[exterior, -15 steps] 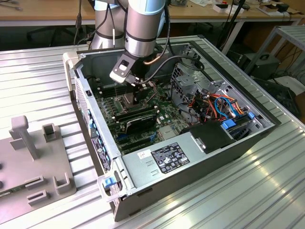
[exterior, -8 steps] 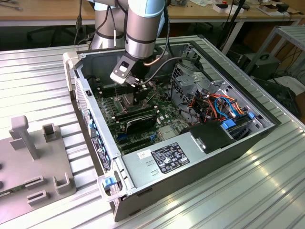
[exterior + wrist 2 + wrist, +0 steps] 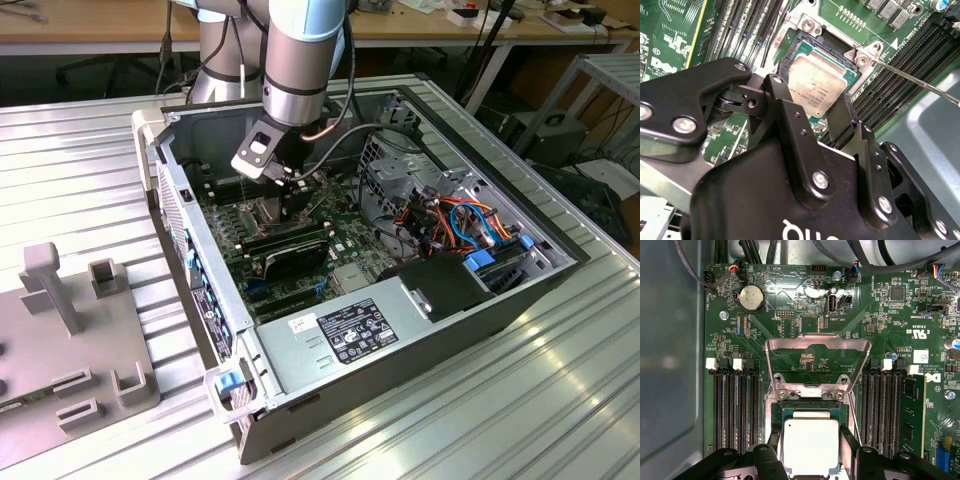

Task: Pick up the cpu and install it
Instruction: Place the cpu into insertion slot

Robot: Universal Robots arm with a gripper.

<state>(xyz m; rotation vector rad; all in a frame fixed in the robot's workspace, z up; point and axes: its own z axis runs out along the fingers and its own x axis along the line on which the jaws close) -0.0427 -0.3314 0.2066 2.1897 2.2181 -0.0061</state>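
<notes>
Two black fingers of the gripper are closed to the width of the cpu, one against each of two opposite edges, so that the chip is held between them. The cpu lies level, silver-grey top upward, inside the outline of the socket. Whether it is fully seated cannot be told. The hinged load plate is swung open and stands tilted up over the motherboard, beyond the socket. In the second wrist view a thin metal lever rises slantwise from the socket's corner. Banks of black memory slots flank the socket on both sides, and a coin cell sits near the board's edge. In the exterior view the arm reaches down into the open computer case, which lies on a ribbed metal table.
</notes>
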